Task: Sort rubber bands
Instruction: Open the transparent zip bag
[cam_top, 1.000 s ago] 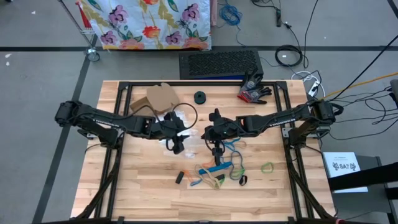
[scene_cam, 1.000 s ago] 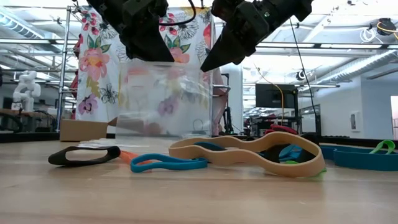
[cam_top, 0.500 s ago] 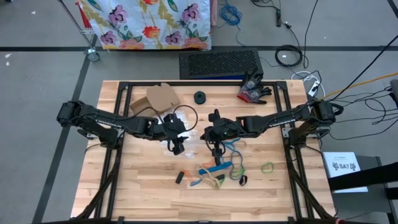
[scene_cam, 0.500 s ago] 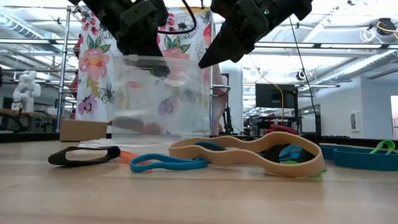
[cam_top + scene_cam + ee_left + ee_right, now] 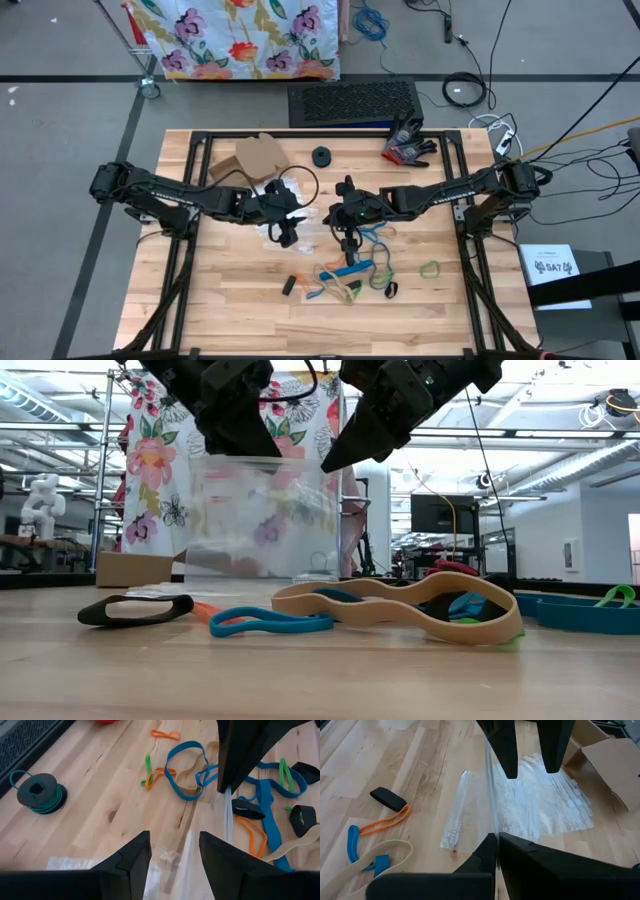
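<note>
Holding a clear plastic bag (image 5: 262,515) aloft between them, both grippers meet near the table's centre. The right gripper (image 5: 496,851) has its fingers pressed together on the bag's upper edge. The left gripper (image 5: 172,855) shows its fingers apart, with the bag's rim lying between them; whether they actually bear on the film I cannot tell. The rubber bands (image 5: 352,275) lie loose on the table at about five o'clock from the grippers, none of them in the bag: blue, tan, orange and black loops in a cluster, with a green band (image 5: 430,268) off at three o'clock from it. More empty bags (image 5: 545,802) lie flat beneath the left arm.

Risks, as judged: thin film may slip from the pinch, and the mouth may collapse if held by one side only. Overlapping bands invite picking up two colours at once.
</note>
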`<act>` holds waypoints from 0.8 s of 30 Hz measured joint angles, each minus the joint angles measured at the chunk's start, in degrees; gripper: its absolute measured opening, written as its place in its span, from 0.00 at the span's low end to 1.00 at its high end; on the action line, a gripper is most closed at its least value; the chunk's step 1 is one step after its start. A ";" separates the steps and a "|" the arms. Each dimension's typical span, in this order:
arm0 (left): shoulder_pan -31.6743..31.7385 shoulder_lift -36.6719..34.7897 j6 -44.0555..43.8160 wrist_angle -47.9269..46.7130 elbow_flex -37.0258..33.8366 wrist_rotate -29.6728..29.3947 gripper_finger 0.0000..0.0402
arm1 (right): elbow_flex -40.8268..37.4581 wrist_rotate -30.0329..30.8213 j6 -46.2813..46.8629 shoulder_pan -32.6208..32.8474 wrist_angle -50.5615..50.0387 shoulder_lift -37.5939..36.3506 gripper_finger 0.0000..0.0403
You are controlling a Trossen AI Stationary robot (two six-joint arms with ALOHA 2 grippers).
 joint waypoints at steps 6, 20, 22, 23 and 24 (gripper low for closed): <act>0.00 -0.02 0.09 0.83 0.00 0.02 0.43 | 0.00 0.00 0.01 0.00 -0.09 0.00 0.00; -0.07 -0.02 -0.53 -0.41 0.00 3.71 0.43 | 0.00 0.24 0.00 0.00 -0.08 0.00 0.00; -0.07 -0.02 -0.72 -1.31 0.00 3.72 0.43 | 0.00 0.18 0.01 0.14 -0.08 0.00 0.00; -0.07 -0.02 -1.26 -1.54 0.00 3.74 0.43 | 0.00 0.19 0.00 0.23 -0.07 0.00 0.00; -0.07 -0.02 -1.79 -1.68 0.00 3.74 0.43 | 0.00 0.18 0.00 0.34 -0.05 0.00 0.00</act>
